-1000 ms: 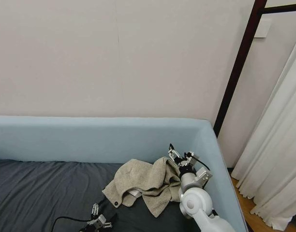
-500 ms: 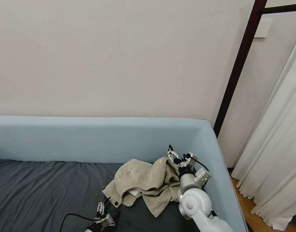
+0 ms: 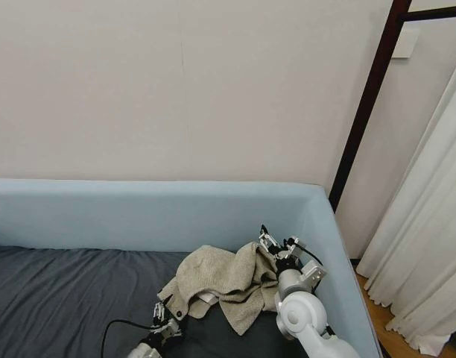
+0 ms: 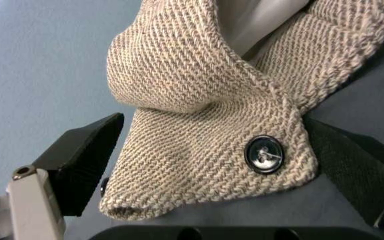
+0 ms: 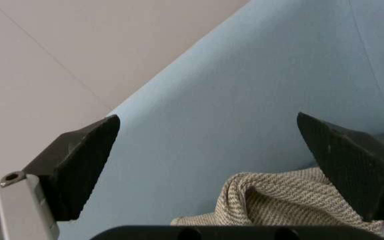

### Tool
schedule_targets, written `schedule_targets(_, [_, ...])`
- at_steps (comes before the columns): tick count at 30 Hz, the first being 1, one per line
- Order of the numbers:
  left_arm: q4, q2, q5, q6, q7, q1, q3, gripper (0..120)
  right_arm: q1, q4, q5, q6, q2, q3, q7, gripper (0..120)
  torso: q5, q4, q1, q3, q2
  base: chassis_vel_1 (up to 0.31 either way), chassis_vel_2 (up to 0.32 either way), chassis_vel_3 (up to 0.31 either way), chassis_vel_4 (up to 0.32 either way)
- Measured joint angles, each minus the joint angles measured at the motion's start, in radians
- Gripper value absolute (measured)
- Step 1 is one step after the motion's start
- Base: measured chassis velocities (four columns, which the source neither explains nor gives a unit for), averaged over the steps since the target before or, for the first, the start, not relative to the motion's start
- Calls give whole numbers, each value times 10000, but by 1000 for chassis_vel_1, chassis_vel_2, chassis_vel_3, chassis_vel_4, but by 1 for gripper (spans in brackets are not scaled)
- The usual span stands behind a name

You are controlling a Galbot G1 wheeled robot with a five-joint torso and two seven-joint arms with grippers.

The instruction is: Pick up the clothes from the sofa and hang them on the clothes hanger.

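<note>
The cloth (image 3: 220, 280) lies crumpled on the sofa (image 3: 138, 216) seat, near its right end. The left gripper (image 3: 162, 313) is low at the near corner, its fingers wide apart with the buttoned corner between them. The right gripper (image 3: 276, 245) is at the cloth's far right edge, fingers also wide, holding nothing. For a good grasp, I think each should reach deeper over a fold before closing and not pinch only the button (image 4: 265, 154), since a thin edge may slip.

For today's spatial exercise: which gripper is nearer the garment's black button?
Left. The left gripper has the black button between its jaws; the right gripper is at the opposite edge of the knitted garment.
</note>
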Motion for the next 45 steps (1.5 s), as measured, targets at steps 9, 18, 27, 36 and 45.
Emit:
schedule_targets(9, [-55,50,-1,109,-215,108,5,73,0,1,-3,-8,35,-10,12,100,-1,1,0,0,0,0,0,0,0])
schedule_targets(18, [-121,90,3,338,-631,72,-40,41,0,-10,-10,-12,53,-55,18,100,0,1,0,0,0,0,0,0,0])
schedule_targets(27, [-211,92,1,403,-827,70,-154,10,-59,2,-37,-13,11,-63,20,100,0,1,0,0,0,0,0,0,0])
schedule_targets(36, [-469,320,12,246,-850,423,-454,0,-69,11,-81,-12,62,-98,19,100,0,3,0,0,0,0,0,0,0])
schedule_targets(45, [-1316,499,-1257,-155,-820,121,-603,0,-356,-102,-712,40,-366,-428,-377,100,1,1,0,0,0,0,0,0,0])
